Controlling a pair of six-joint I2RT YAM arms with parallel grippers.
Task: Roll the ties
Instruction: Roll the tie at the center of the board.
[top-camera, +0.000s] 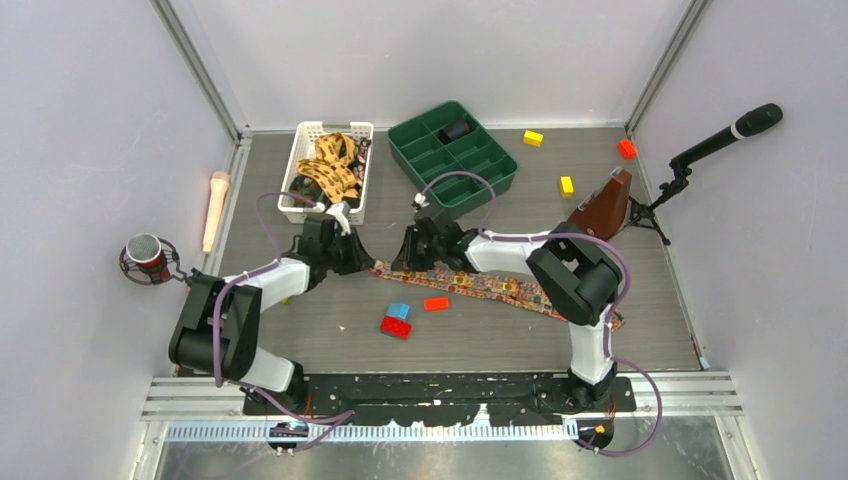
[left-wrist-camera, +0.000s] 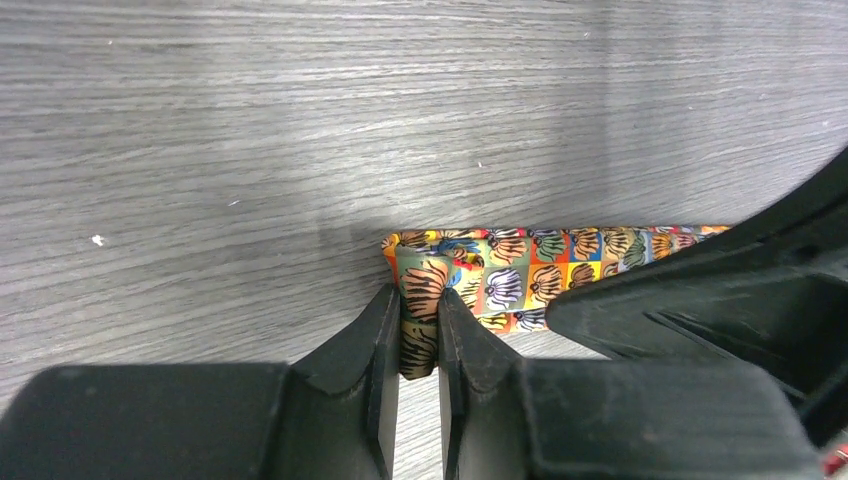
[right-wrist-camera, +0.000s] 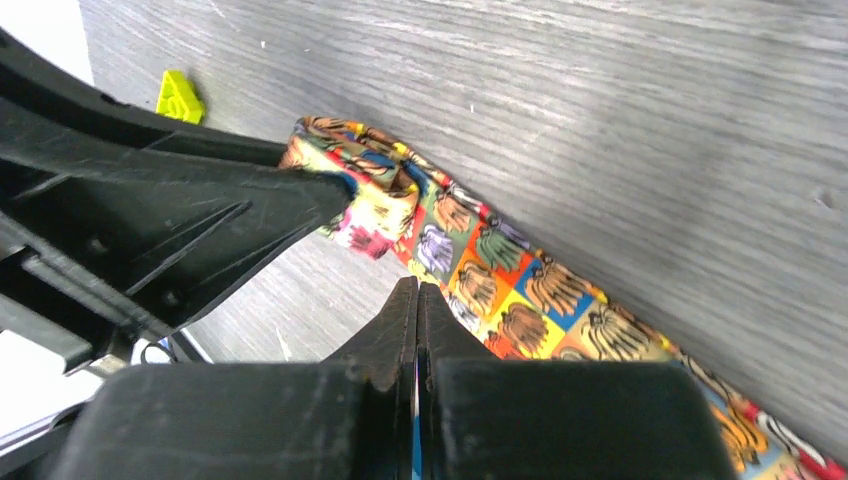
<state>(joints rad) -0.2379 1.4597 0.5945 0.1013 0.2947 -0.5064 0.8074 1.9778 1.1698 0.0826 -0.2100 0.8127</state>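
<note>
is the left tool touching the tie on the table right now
Touching. The left wrist view shows the left tool pinching the tie by its folded end, between both fingers.

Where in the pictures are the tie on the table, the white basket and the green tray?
tie on the table (left-wrist-camera: 520, 280): left wrist view, patterned face near its end.
white basket (top-camera: 293, 160): top view, left rim.
green tray (top-camera: 425, 150): top view, a bare compartment.
</note>
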